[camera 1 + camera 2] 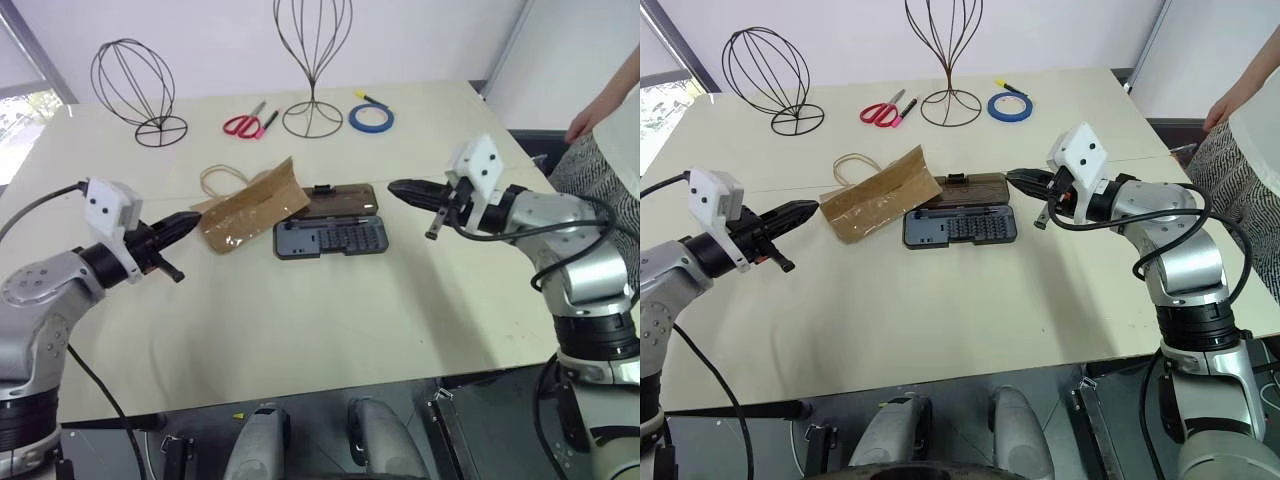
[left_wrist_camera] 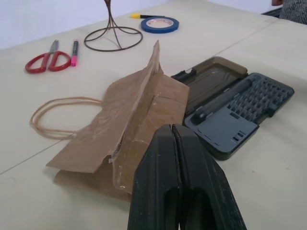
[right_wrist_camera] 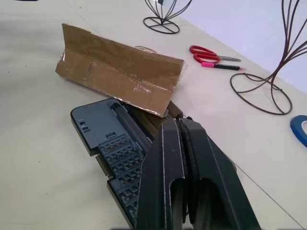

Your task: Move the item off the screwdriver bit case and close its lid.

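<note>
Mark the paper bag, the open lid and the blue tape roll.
paper bag [image 1: 245,207], left eye view, middle of its creased side
lid [image 1: 345,198], left eye view, its flat smoky panel
tape roll [image 1: 371,119], left eye view, its blue ring

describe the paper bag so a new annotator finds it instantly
Start at the open dark grey bit case mid-table. The brown paper bag lies at its left end, one corner overlapping the case's smoky lid. It is the only creased paper item, with thin looped handles.
</note>
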